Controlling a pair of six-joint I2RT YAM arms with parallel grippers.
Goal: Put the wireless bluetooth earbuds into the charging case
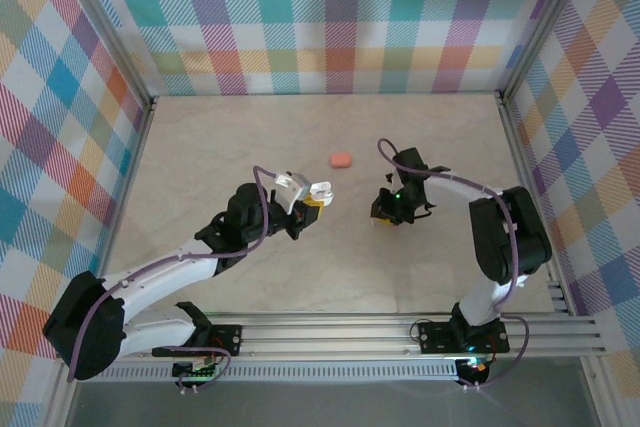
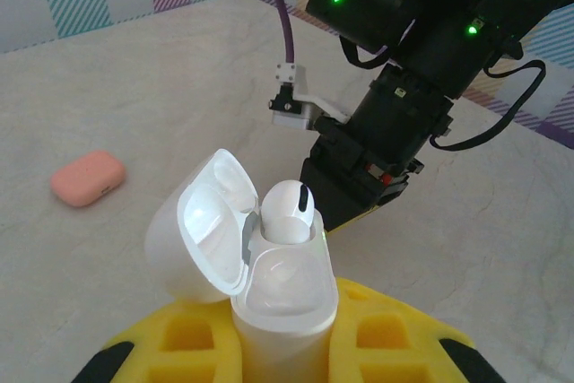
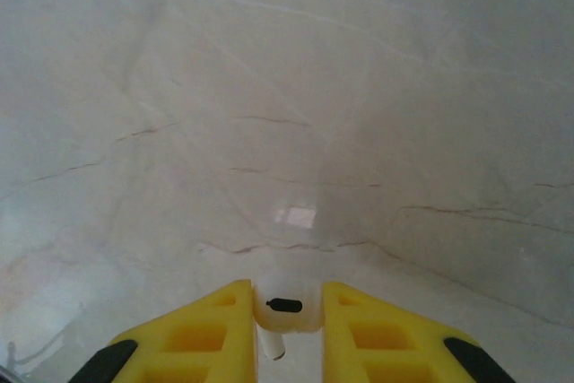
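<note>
My left gripper (image 2: 285, 334) is shut on a white charging case (image 2: 287, 298), held upright with its lid (image 2: 208, 221) swung open to the left. One white earbud (image 2: 289, 211) sits in the far slot; the near slot is empty. In the top view the case (image 1: 320, 190) is near the centre in the left gripper (image 1: 311, 205). My right gripper (image 3: 287, 311) is shut on a second white earbud (image 3: 285, 305), stem pointing down, just above the table. The right gripper (image 1: 382, 215) hangs a short way right of the case, and its black body (image 2: 368, 177) is just behind the case.
A closed salmon-pink case (image 1: 341, 159) lies on the table beyond the two grippers, also seen as the pink case (image 2: 87, 178) at the left. Checked walls surround the marble-look tabletop (image 1: 200, 137).
</note>
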